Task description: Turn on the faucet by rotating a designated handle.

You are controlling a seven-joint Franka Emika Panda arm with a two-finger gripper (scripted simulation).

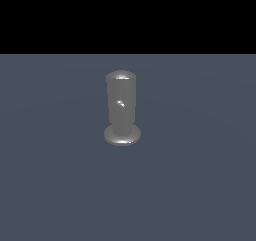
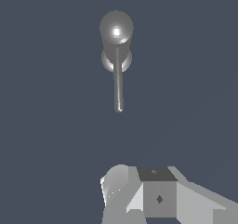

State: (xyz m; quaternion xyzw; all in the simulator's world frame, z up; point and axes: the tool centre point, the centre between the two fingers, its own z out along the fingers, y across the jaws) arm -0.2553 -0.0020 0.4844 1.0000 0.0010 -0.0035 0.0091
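The faucet [image 1: 121, 105] is a glossy grey upright cylinder with a domed top on a flared round base, standing on the dark floor in the middle of the exterior view. Its handle [image 2: 118, 86], a thin straight rod with a rounded tip, sticks out sideways from the cylinder's middle. In the exterior view the handle points at the camera and shows only as a small bright spot [image 1: 120, 103]. Grey blocky parts of my gripper [image 2: 158, 195] fill the wrist view's edge, well away from the rod's tip. The fingertips show among them. The exterior view holds no arm.
A flat dark blue-grey floor [image 1: 200, 185] spreads around the faucet. A black band lies beyond its far edge in the exterior view.
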